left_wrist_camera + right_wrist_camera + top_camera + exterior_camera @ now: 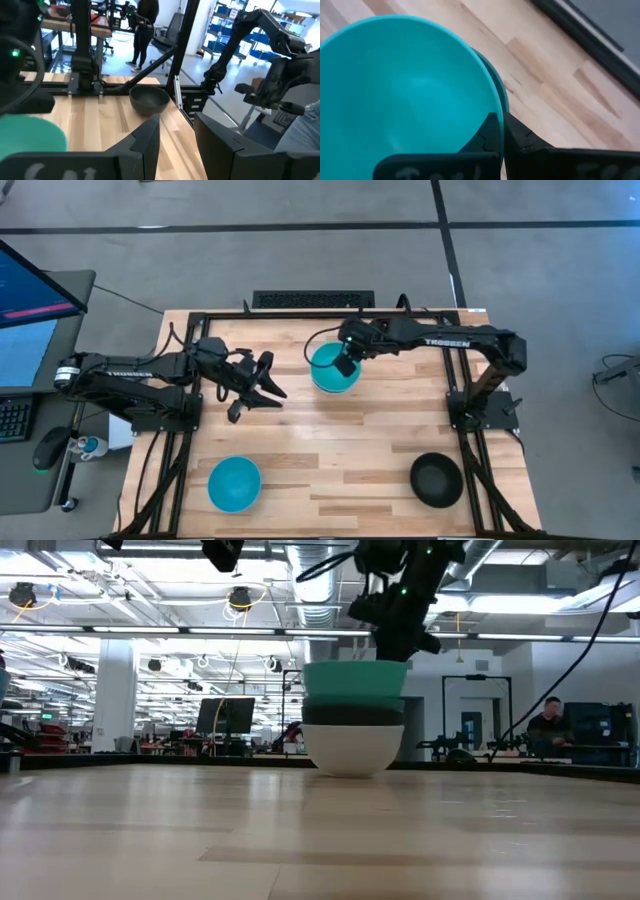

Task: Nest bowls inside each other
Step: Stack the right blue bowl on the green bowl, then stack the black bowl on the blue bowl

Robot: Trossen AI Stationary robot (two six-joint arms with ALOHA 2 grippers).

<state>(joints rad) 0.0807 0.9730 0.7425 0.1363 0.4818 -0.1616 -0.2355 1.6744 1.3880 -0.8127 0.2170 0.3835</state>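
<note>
Now the right gripper (346, 366) pinches the rim of a turquoise bowl (330, 368), seating it on the stack (354, 720) of teal, black and white bowls at the worktop's (330, 440) far middle. Best to lower it level until it sits flush, then let go without tipping the stack. The left gripper (268, 385) waits nearby, partly open, empty.

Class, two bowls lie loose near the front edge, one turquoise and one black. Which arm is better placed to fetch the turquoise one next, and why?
Left. The left gripper is open and empty on the turquoise bowl's side. The right gripper is shut on the rim of the stack's top bowl, and the black bowl lies on its side.
</note>
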